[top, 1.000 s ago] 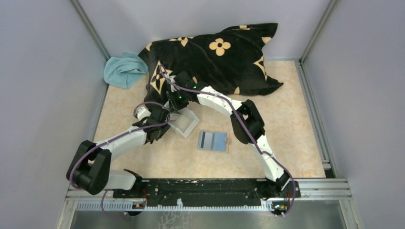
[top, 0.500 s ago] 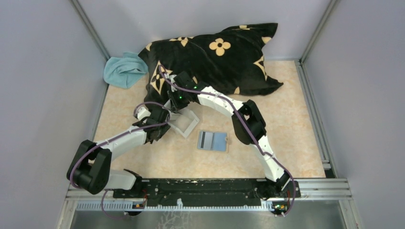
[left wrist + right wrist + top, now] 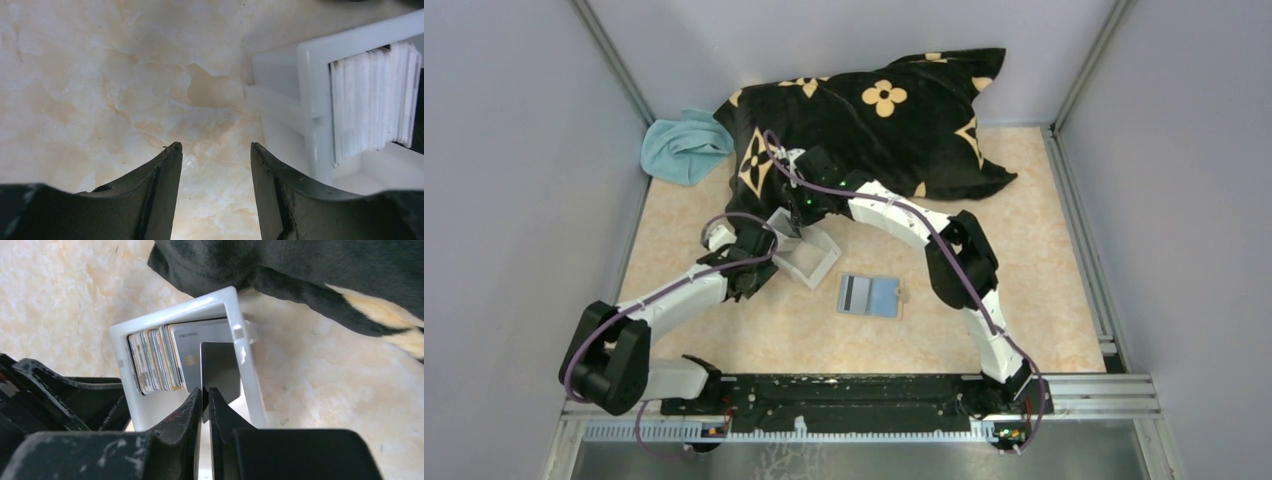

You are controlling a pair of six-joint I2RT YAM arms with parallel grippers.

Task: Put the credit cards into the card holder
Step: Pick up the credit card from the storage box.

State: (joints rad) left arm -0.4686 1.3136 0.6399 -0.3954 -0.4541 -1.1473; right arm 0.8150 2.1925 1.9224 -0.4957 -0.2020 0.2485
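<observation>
Right gripper (image 3: 205, 397) was clamped on a dark card (image 3: 220, 367) stood edgewise in the tray (image 3: 248, 372). Card holder (image 3: 871, 295) was laid flat near the tray's right.

One pillow (image 3: 874, 120), one towel (image 3: 682, 147), one tray (image 3: 819, 268), one card holder (image 3: 871, 296)

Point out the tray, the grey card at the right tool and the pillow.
tray (image 3: 172, 315), right wrist view, its white top rim.
grey card (image 3: 220, 370), right wrist view, middle of its face.
pillow (image 3: 874, 140), top view, black cloth near its middle.
</observation>
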